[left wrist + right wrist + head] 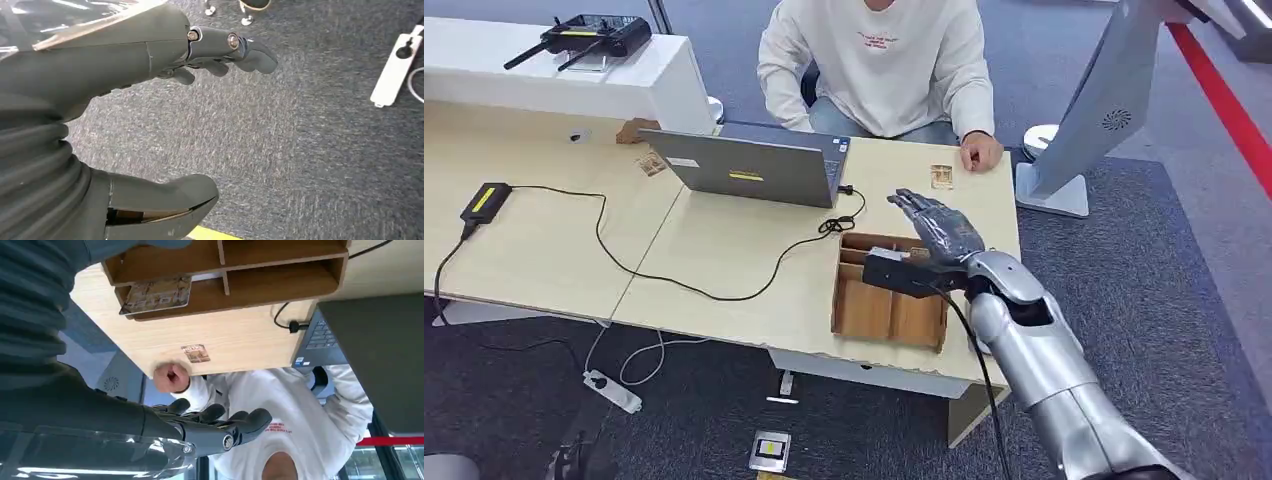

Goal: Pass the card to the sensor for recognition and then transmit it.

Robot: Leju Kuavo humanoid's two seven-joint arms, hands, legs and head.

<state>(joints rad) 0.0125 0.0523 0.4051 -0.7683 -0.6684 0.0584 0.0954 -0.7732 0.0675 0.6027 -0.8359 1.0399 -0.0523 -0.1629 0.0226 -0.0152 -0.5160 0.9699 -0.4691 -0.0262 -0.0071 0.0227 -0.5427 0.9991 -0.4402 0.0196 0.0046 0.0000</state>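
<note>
Right robot hand (936, 228) outstretched, fingers apart, above wooden tray (890, 318)

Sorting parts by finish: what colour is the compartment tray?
Brown wood tray; head view shows it best.

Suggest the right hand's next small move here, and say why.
Probably lower the open right hand into the wooden divided tray toward the printed card lying in one compartment. The hand holds nothing, fingers extended above the tray, and a similar small card already lies by the seated person's fist.
</note>
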